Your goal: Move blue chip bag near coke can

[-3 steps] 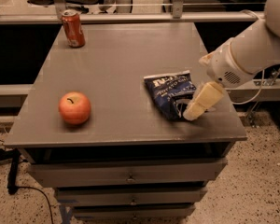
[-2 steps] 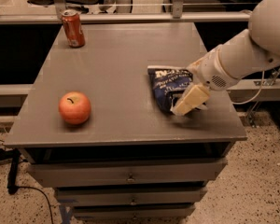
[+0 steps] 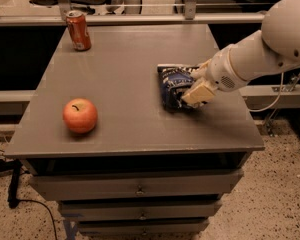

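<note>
The blue chip bag (image 3: pixel 172 85) lies crumpled on the right half of the grey table (image 3: pixel 125 124). My gripper (image 3: pixel 196 82) reaches in from the right and sits on the bag's right side. One beige finger (image 3: pixel 197 92) presses its near edge and the other is at its far edge, so the fingers are closing on the bag. The bag still rests on the tabletop. The coke can (image 3: pixel 78 30) stands upright at the far left corner, well away from the bag.
A red apple (image 3: pixel 80 116) sits near the table's front left. The table has drawers (image 3: pixel 140 189) below. A rail and glass panel (image 3: pixel 140 6) run behind the far edge. My white arm (image 3: pixel 270 49) extends over the right edge.
My gripper has moved left and a little farther back onto the bag. The bag has bunched up narrower between the fingers. The can and apple have not moved.
</note>
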Controlling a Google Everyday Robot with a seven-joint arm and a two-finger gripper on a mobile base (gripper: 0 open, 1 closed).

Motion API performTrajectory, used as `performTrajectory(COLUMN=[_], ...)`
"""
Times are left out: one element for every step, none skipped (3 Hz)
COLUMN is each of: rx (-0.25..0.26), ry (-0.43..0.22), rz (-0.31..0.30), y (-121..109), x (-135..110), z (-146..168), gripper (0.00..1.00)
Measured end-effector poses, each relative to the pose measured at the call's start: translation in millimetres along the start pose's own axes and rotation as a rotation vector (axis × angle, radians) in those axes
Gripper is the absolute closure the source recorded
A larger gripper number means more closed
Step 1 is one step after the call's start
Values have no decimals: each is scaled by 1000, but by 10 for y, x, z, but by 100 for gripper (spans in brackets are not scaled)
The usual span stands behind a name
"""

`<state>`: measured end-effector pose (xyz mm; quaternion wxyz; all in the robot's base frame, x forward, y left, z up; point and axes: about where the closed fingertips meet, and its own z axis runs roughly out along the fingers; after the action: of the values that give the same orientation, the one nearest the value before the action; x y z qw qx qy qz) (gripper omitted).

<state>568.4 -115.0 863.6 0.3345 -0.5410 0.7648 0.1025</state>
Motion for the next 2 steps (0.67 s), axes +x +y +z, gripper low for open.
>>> performTrajectory(rx=[63, 170], ry=[-40, -90], rz=[-43, -112], y=[-286, -683], x=[-215, -531], z=[-79, -355], gripper=[87, 100])
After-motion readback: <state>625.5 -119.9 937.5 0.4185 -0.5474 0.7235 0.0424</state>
